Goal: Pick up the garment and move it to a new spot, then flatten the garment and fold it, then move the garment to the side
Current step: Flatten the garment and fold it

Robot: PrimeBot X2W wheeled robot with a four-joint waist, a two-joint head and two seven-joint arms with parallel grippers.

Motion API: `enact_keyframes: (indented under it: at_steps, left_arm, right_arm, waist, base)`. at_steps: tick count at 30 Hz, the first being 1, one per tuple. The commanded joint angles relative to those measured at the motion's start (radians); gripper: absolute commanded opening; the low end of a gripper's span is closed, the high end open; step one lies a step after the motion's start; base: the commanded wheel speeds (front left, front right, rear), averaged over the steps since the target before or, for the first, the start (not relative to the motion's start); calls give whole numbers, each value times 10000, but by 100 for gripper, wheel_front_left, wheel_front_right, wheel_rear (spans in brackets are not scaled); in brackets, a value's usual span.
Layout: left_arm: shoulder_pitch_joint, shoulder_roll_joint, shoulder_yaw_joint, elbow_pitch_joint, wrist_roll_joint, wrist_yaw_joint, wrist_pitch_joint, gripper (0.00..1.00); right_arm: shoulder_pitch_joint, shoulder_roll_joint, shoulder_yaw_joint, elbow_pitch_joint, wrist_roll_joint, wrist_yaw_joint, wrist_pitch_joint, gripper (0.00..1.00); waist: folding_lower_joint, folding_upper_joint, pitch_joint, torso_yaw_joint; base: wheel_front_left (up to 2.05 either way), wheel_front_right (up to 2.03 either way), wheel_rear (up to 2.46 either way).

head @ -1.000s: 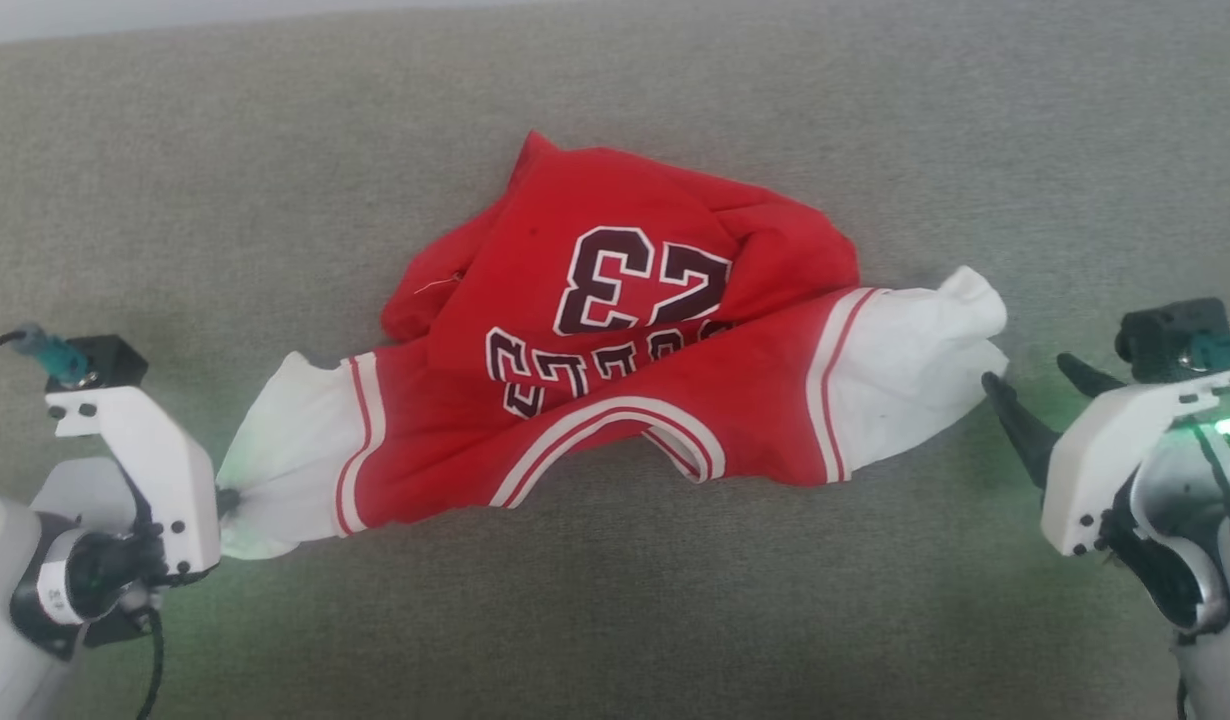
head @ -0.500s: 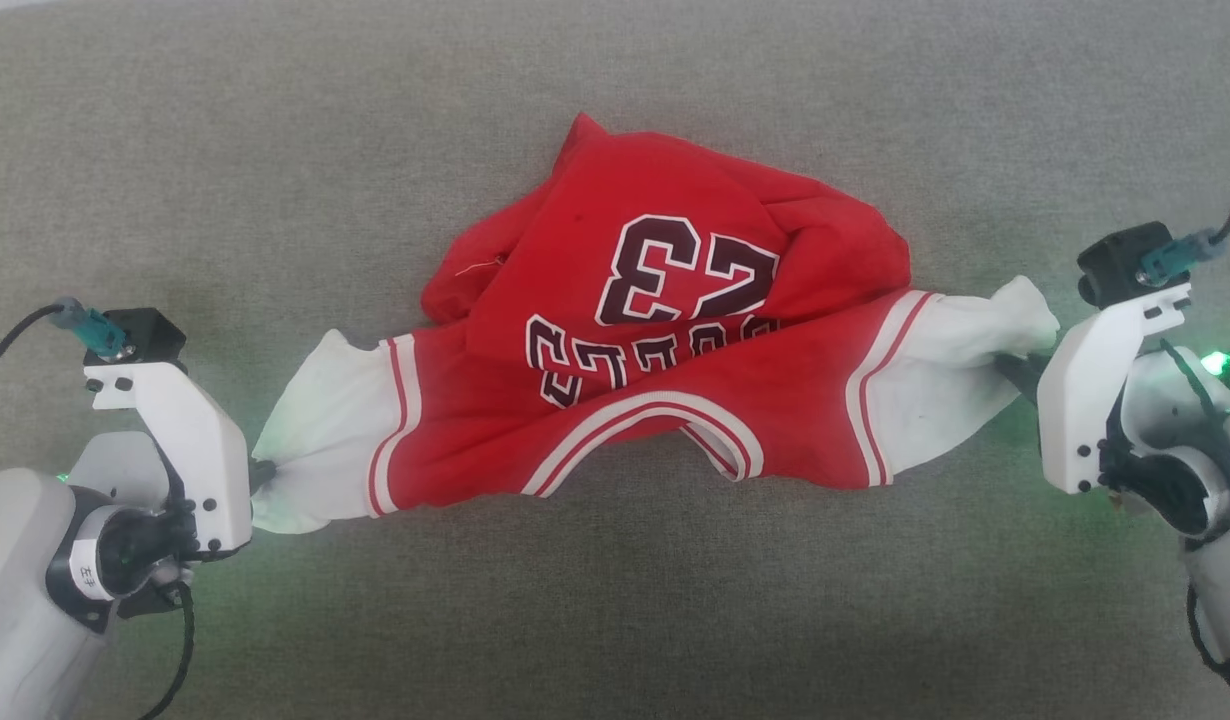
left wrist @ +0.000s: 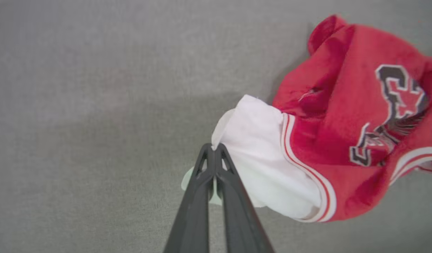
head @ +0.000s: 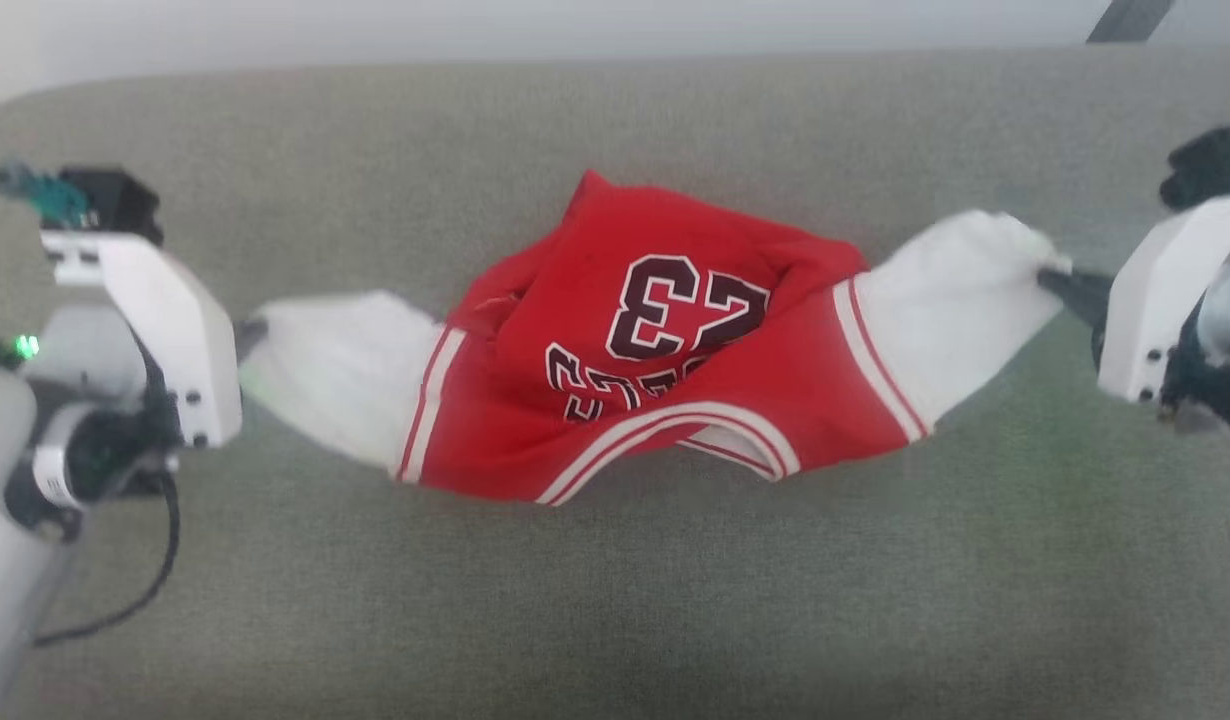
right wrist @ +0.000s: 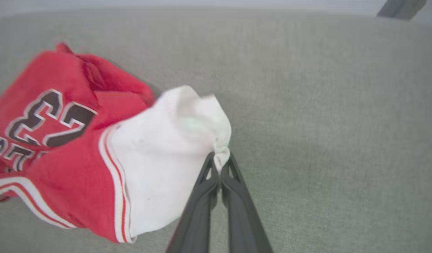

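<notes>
Right claw (right wrist: 220, 160), open a second ago, now clamps the right sleeve (head: 955, 300) of the garment (head: 665, 420). Left claw (left wrist: 214, 150) clamps the other sleeve. Garment sags between them over the grey surface (head: 615, 620); judged ready for moving.

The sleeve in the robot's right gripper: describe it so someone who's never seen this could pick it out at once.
Against the grey fabric surface, a red garment numbered 23 is stretched between two grippers. Its white sleeve on the robot's right is pinched at the cuff by the shut jaws of the right gripper; the other sleeve goes to the left gripper.
</notes>
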Motion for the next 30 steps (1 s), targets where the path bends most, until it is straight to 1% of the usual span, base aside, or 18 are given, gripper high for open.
enact_keyframes:
  at_steps: [1, 5, 9, 12, 13, 15, 18, 20, 24, 26, 30]
  left_arm:
    - [-310, 59, 70, -145, 22, 48, 73, 0]
    - [-1149, 213, 239, -462, 150, 56, 256, 0]
    - [-2024, 275, 338, -473, 335, 4, 340, 0]
    - [-2731, 225, 386, -347, 557, -114, 194, 0]
    - [-2731, 225, 386, -347, 557, -114, 194, 0]
    - [-3252, 172, 401, -201, 708, -225, -7, 0]
    - [-3984, 41, 357, 76, 1001, -425, -296, 0]
    - [-4438, -62, 316, 295, 1198, -540, -450, 0]
    - [-5203, -298, 180, 735, 1417, -740, -703, 0]
    - [-5550, -412, 163, 959, 1560, -813, -913, 0]
    - [-6176, -718, 102, 1440, 1888, -946, -1509, 0]
  right_arm:
    - [-273, 92, -182, -112, 36, -14, -35, 0]
    - [-903, 469, -624, -319, -41, -14, -67, 0]
    - [-1724, 902, -960, -378, -409, -13, -307, 0]
    - [-2351, 1292, -1108, -362, -647, -13, -560, 0]
    - [-2351, 1292, -1108, -362, -647, -13, -560, 0]
    - [-2768, 1457, -1188, -322, -927, -13, -788, 0]
    - [-3355, 1885, -1344, -182, -1192, -13, -1242, 0]
    - [-3758, 2023, -1464, -35, -1393, -13, -1574, 0]
    - [-4322, 2184, -1378, 281, -1831, -13, -2211, 0]
    - [-4632, 2243, -1517, 549, -2024, -13, -2600, 0]
    - [-5228, 2113, -1317, 1084, -2495, -10, -3492, 0]
  waist:
    - [0, 0, -345, 11]
    - [0, 0, -859, 6]
    - [0, 0, -1337, -4]
    - [0, 0, -1608, -8]
    - [0, 0, -1608, -8]
    - [0, 0, -1737, 1]
    - [0, 0, -1885, 24]
    - [0, 0, -1912, 47]
    - [0, 0, -1790, 142]
    - [0, 0, -1594, 187]
    - [0, 0, -956, 277]
  base:
    - [0, 0, 0]
    - [0, 0, 0]
    - [0, 0, 0]
    - [0, 0, 0]
    - [0, 0, 0]
    - [0, 0, 0]
    - [0, 0, 0]
    - [0, 0, 0]
    - [0, 0, 0]
    - [0, 0, 0]
    - [0, 0, 0]
